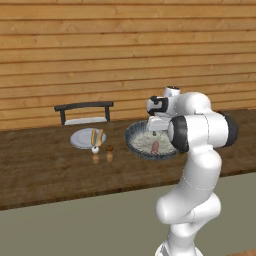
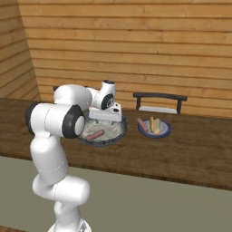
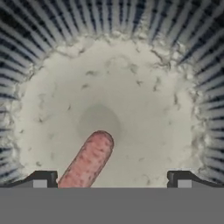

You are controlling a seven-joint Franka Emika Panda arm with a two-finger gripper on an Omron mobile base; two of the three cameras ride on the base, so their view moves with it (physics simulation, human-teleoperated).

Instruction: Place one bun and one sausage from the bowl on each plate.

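In the left base view the gripper [image 1: 156,131] hangs over the bowl [image 1: 134,141], where one sausage [image 1: 155,146] lies; the grey plate [image 1: 79,140] on the table [image 1: 40,170] holds only a bun.

In the right base view the blue-rimmed plate [image 2: 164,132] holds a bun and sausage.

In the hand view the jaws stand wide and empty, the sausage [image 3: 89,160] beside one fingertip [image 3: 41,178]. Only the blue-rimmed plate looks served; the arm probably still needs to move the sausage to the grey plate. No writing is legible.
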